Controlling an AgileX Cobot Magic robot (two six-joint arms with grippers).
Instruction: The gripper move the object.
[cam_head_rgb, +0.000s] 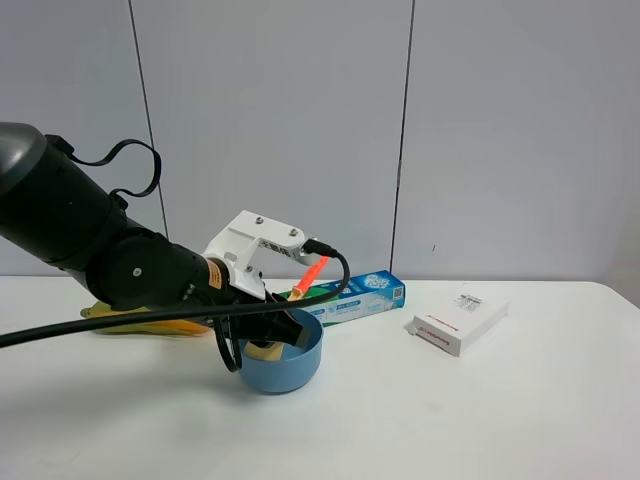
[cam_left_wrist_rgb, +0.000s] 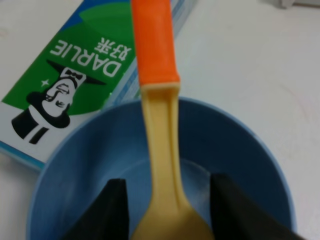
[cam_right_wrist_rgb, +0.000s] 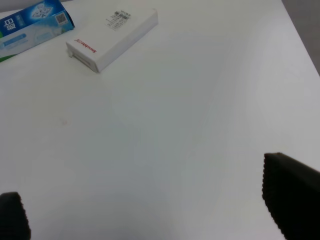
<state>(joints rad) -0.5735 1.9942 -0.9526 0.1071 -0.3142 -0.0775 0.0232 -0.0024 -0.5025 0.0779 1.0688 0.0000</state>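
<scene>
The spatula (cam_left_wrist_rgb: 156, 125), with a pale yellow blade and an orange-red handle (cam_head_rgb: 313, 272), stands tilted in the blue bowl (cam_head_rgb: 300, 362). Its blade end is down inside the bowl and its handle sticks up over the far rim. My left gripper (cam_head_rgb: 268, 338) reaches into the bowl. In the left wrist view its black fingers (cam_left_wrist_rgb: 112, 212) flank the blade's shoulders and touch them at the frame's lower edge. The blue bowl (cam_left_wrist_rgb: 240, 150) fills the lower part of that view. My right gripper (cam_right_wrist_rgb: 150, 220) is open above bare table and holds nothing.
A green and blue toothpaste box (cam_head_rgb: 355, 298) lies just behind the bowl and also shows in the left wrist view (cam_left_wrist_rgb: 75, 75). A white box (cam_head_rgb: 457, 318) lies to the right. A yellow object (cam_head_rgb: 130, 322) lies behind the left arm, partly hidden. A grey wall stands behind the table.
</scene>
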